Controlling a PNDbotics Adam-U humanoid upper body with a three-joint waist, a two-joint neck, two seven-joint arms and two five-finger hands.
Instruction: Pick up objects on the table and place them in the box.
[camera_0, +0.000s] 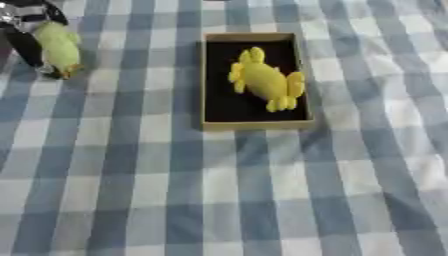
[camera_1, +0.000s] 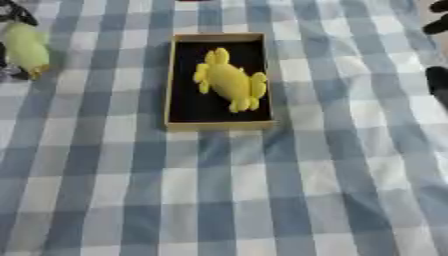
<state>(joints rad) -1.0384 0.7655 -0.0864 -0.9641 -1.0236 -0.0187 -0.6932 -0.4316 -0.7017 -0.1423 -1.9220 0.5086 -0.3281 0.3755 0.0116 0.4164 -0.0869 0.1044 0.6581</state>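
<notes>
A pale green toy (camera_0: 59, 47) sits at the far left of the checked worktop (camera_0: 262, 200), with the left hand (camera_0: 26, 30) on it, dark fingers (camera_0: 28, 50) curled down its side and clamped on it. This looks like the pick-up step. The box (camera_0: 208, 80), well apart to the right, already holds a yellow toy (camera_0: 265, 80) lying across its black floor. The next move calls for lifting the green toy and carrying it rightward over the box's near wall into the free space beside the yellow one. The right hand (camera_1: 437, 80) shows only as dark shapes at the right edge; whether its fingers are apart I cannot tell.
</notes>
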